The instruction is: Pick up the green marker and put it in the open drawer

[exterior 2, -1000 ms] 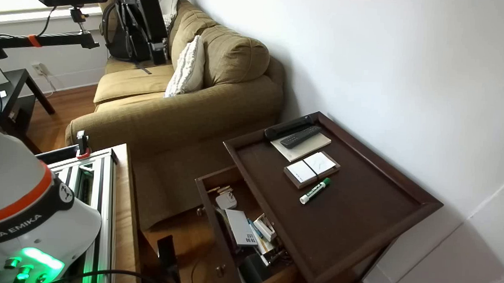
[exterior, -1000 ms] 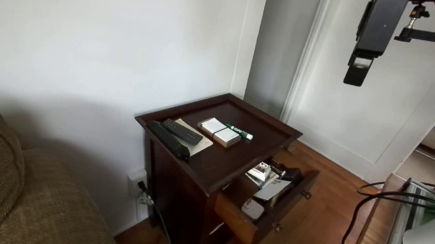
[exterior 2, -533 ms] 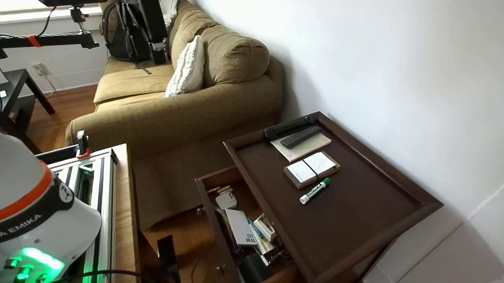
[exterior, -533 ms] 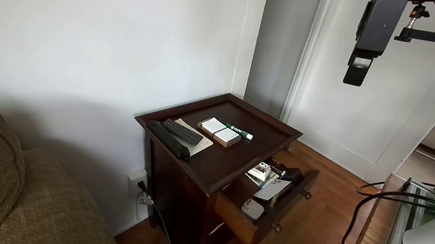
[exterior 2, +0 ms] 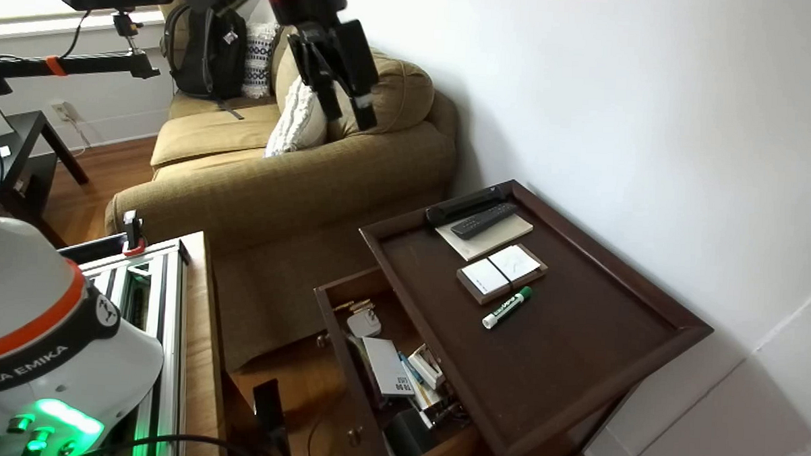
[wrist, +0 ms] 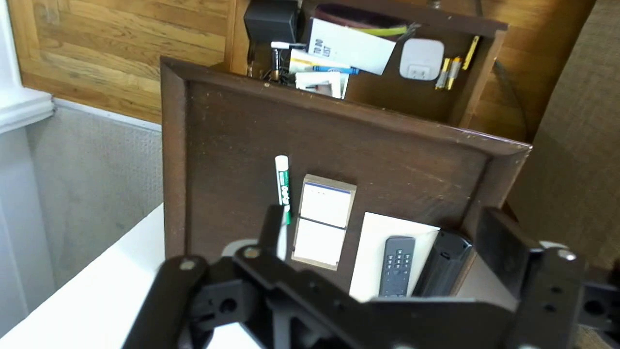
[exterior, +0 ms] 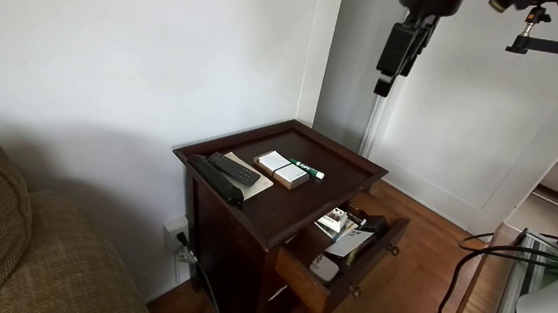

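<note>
In the wrist view, the claw [wrist: 381, 213] gapes wide, one finger [wrist: 272, 228] partly hiding the lower end of the green marker [wrist: 283, 184], left of centre on the table [wrist: 227, 126]. The frame's top crops the open drawer [wrist: 426, 104]; some of its clutter [wrist: 285, 76], at upper centre, is too tangled to name.

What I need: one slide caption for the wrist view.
Beyond the open gripper, a green Expo marker lies beside banded cards on a side table with its drawer open.
</note>
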`<state>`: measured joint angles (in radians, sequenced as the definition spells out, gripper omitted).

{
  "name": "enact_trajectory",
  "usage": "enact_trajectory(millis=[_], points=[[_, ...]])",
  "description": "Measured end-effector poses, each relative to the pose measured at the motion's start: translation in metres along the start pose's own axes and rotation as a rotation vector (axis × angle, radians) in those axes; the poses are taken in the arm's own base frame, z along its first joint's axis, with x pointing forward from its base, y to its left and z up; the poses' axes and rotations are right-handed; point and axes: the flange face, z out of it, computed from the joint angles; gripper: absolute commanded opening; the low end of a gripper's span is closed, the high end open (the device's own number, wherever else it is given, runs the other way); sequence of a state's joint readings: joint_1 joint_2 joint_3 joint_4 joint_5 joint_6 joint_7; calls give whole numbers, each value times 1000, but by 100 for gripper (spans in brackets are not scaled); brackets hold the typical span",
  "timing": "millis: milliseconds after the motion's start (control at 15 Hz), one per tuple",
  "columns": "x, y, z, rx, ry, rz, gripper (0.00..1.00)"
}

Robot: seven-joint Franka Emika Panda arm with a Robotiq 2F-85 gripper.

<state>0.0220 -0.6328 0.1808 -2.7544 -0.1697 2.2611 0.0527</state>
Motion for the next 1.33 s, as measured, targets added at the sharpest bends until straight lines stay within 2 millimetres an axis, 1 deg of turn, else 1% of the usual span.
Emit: enact_trajectory(millis=[133, 267, 467, 533, 600, 800, 1067, 1200, 1333], points=[[14, 11, 29, 8, 20, -23, 100], [23, 24, 56, 39, 38, -30, 100], [25, 50, 91, 79, 41, 0, 100], [24, 55, 98, 84, 33, 8, 100], [24, 55, 99, 85, 31, 9, 100], [27, 51, 93, 80, 45, -3, 100], [27, 53, 93, 79, 47, 2, 100], [25, 60, 100, 84, 43, 24, 100], [25, 68, 113, 92, 55, 47, 100]])
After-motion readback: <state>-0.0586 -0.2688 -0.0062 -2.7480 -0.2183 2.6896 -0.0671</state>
